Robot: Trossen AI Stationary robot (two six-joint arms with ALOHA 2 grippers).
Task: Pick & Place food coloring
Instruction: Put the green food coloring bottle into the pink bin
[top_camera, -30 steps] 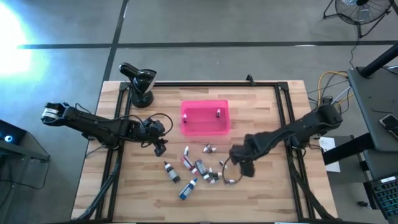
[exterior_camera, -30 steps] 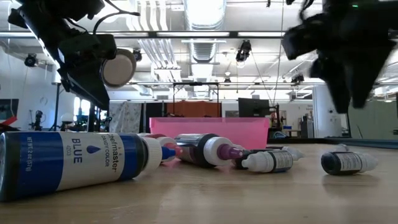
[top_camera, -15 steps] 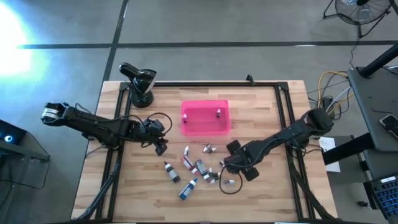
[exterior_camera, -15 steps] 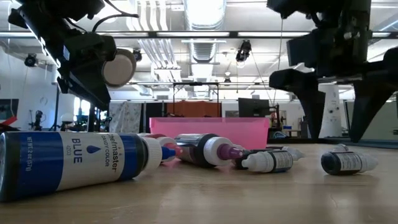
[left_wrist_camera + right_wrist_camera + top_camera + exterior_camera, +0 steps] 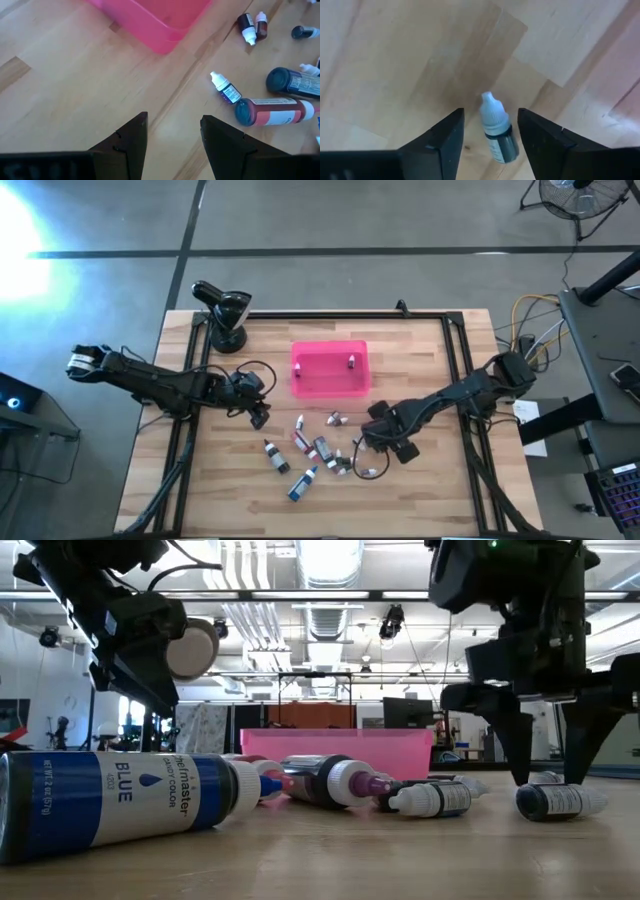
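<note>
The right gripper [image 5: 487, 145] is lowered to the pale wooden tabletop [image 5: 430, 370] with its two dark fingers [image 5: 440, 140] spread on either side of a small dark dropper bottle with a pale blue-white cap [image 5: 497, 130]; the bottle lies on its side between the fingers, and neither finger visibly touches it. In the low view the same fingers [image 5: 520, 745] stand upright with their tips at the table surface, on either side of this bottle [image 5: 560, 802]. The high view places this gripper [image 5: 372, 452] at the right edge of the scattered food coloring bottles [image 5: 315, 450], which lie on their sides in front of the pink rectangular plastic tray [image 5: 330, 369]. Two small bottles rest inside the tray. Nearest the low camera lies a larger blue-labelled bottle with a white cap [image 5: 120, 802], with a dark bottle with a pale pink cap [image 5: 330, 780] behind it. The left gripper [image 5: 172, 142] hangs above the table to the left of the tray, fingers apart and holding nothing; a larger red-labelled bottle with a teal base [image 5: 272, 111] lies ahead of it.
</note>
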